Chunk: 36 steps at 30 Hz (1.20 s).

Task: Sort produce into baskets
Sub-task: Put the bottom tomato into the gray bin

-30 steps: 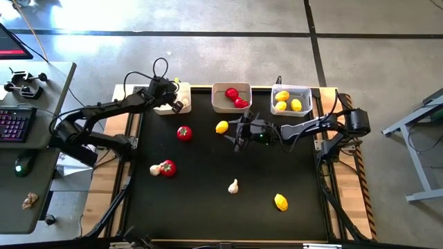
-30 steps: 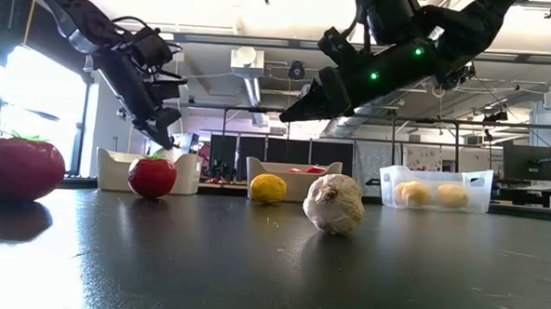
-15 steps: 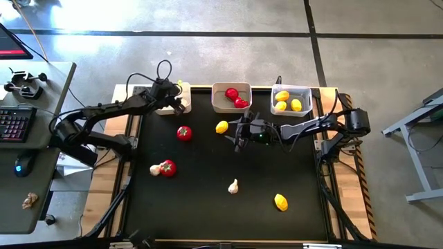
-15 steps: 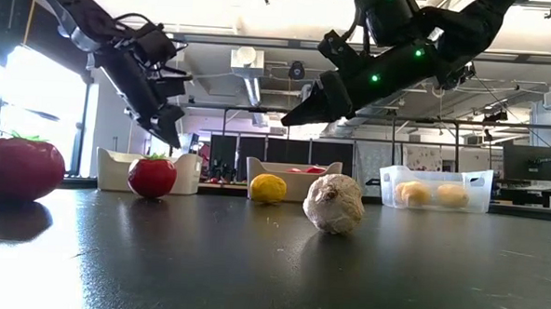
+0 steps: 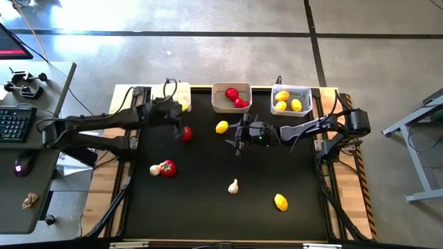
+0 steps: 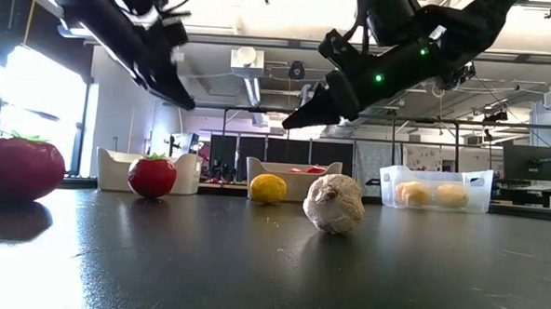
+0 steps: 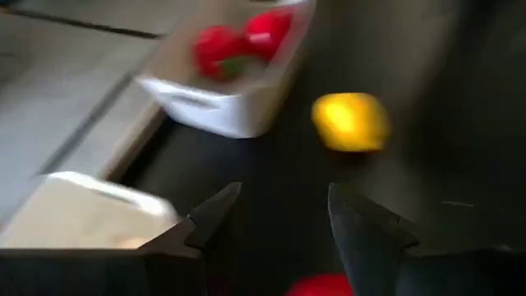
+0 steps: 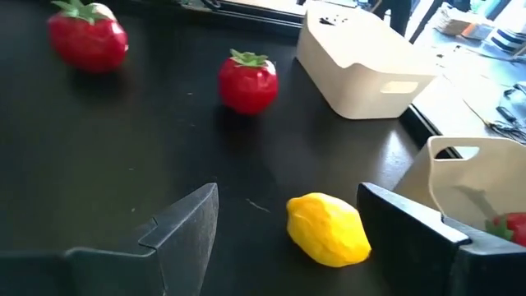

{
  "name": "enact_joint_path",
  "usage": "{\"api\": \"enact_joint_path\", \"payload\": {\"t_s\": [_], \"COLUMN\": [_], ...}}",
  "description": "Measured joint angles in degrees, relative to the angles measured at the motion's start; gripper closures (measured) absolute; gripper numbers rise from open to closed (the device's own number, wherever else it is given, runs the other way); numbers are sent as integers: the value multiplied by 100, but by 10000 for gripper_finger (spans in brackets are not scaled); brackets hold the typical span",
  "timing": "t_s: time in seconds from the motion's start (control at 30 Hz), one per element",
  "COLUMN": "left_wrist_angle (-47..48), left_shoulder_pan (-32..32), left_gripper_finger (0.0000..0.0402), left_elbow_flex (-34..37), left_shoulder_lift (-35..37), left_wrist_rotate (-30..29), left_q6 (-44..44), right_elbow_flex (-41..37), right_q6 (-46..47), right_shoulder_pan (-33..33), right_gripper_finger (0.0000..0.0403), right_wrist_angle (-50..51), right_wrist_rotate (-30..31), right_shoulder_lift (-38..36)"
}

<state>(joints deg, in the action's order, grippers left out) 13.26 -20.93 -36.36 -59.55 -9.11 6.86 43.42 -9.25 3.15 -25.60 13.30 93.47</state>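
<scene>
My left gripper (image 5: 181, 122) (image 7: 279, 215) is open and empty. It hangs above the table, just beside a red tomato (image 5: 186, 134) (image 6: 152, 176), in front of the white basket (image 5: 177, 93). My right gripper (image 5: 239, 136) (image 8: 288, 222) is open above the table, pointing at a yellow lemon (image 5: 221, 126) (image 8: 327, 229) that lies on the mat ahead of its fingers. The middle basket (image 5: 220, 104) holds tomatoes, and the clear basket (image 5: 302, 93) holds lemons. Another tomato (image 5: 168, 167) lies beside a garlic bulb (image 5: 154, 169). A second garlic bulb (image 5: 233, 185) and a second lemon (image 5: 280, 202) lie nearer the front.
All three baskets stand in a row along the far edge of the black mat (image 5: 208, 214). A desk with a keyboard (image 5: 14, 123) stands left of the table. Bare mat lies between the loose pieces at the near side.
My left gripper has drawn back from over the white basket. It has swung toward the table's right and near side and risen a little, and now hangs by the tomato. My right gripper has stayed above the lemon. No produce on the mat has moved.
</scene>
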Motion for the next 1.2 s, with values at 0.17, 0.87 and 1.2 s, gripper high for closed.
{"api": "enact_joint_path", "payload": {"t_s": [0.17, 0.87, 1.2], "left_wrist_angle": [733, 4362, 4502], "left_shoulder_pan": [906, 3480, 3740], "left_gripper_finger": [234, 227, 131], "left_elbow_flex": [0, -1209, -1207], "left_shoulder_lift": [466, -261, -1324], "left_wrist_rotate": [894, 1010, 1052], "left_q6": [-917, -3383, -3630], "right_elbow_flex": [0, 0, 0], "right_q6": [-213, -128, -164], "right_shoulder_pan": [-123, -128, -128], "right_gripper_finger": [121, 121, 121], "right_wrist_angle": [76, 75, 100], "right_wrist_rotate": [0, 68, 70], "right_shoulder_lift": [0, 0, 0]}}
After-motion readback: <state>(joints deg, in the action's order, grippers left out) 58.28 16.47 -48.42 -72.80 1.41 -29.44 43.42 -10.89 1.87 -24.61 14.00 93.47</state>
